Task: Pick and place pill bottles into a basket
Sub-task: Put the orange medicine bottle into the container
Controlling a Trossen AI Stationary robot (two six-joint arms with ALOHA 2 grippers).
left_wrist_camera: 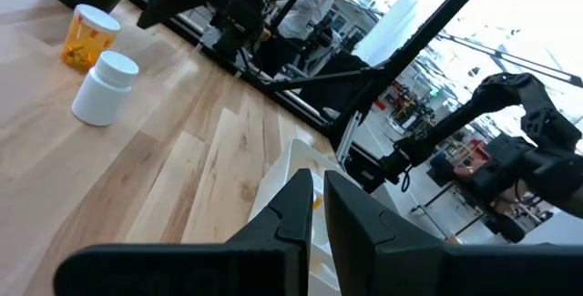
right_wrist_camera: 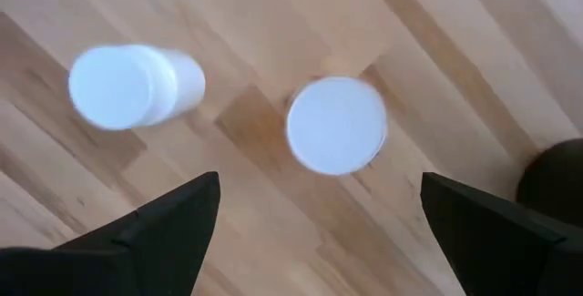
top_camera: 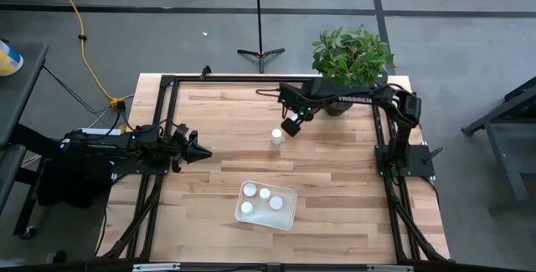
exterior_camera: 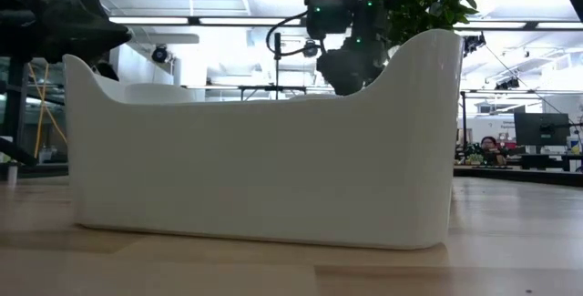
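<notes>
Seen from above, the right gripper [top_camera: 292,127], fingers spread wide, hovers just at 2 o'clock of two pill bottles [top_camera: 276,137] on the table [top_camera: 335,197]. The basket [top_camera: 289,215] lies toward 6 o'clock. The left gripper [top_camera: 199,152], pressed together, waits at 9 o'clock.

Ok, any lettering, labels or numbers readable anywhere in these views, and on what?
"TROSSEN": white lettering on the right arm, high view.
Pill bottles: any label is too blurred to read.
Basket: plain white, no text.
Background room screens and signs: too small to read.
</notes>
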